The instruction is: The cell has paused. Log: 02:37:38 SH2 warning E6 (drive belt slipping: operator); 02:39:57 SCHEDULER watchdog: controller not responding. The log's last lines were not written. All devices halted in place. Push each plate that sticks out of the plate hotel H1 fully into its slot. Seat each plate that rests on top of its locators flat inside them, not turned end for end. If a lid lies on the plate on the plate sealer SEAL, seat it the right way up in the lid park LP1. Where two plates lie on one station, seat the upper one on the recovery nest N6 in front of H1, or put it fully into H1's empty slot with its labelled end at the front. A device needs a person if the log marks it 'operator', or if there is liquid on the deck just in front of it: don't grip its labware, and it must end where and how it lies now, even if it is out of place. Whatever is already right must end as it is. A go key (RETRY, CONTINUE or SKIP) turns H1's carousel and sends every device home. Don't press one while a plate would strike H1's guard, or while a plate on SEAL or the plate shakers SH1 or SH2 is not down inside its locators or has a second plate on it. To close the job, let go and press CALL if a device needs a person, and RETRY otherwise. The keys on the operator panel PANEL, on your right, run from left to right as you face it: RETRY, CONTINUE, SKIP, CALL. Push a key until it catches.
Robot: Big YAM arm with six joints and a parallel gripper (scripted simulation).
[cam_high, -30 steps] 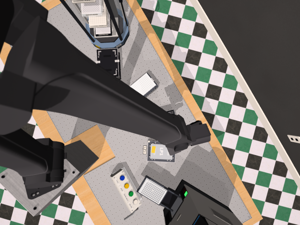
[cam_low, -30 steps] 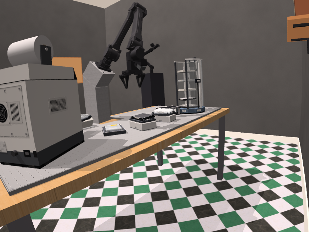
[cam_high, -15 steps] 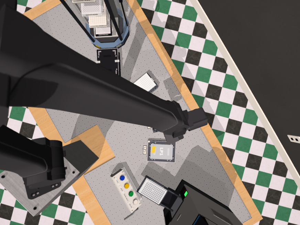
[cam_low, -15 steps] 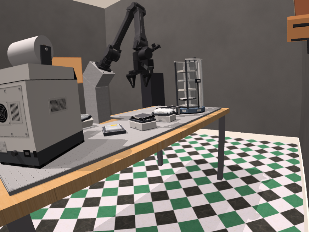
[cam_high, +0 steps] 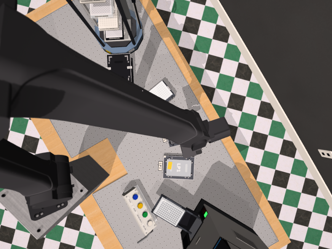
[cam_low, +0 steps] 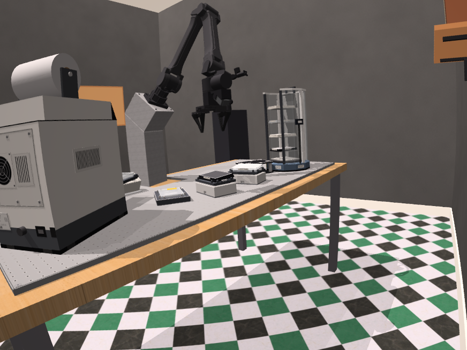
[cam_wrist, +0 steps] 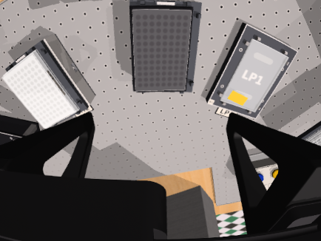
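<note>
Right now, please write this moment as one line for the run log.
gripper: open, empty | position: high above dark plate | lid park LP1: lid seated, yellow mark visible | operator panel: untouched

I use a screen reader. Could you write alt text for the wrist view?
Looking down between the open, empty jaws of the gripper at a perforated deck: a dark well plate sits centre, a white well plate at left, and the lid park LP1, holding a lid with a yellow patch, at right.
</note>
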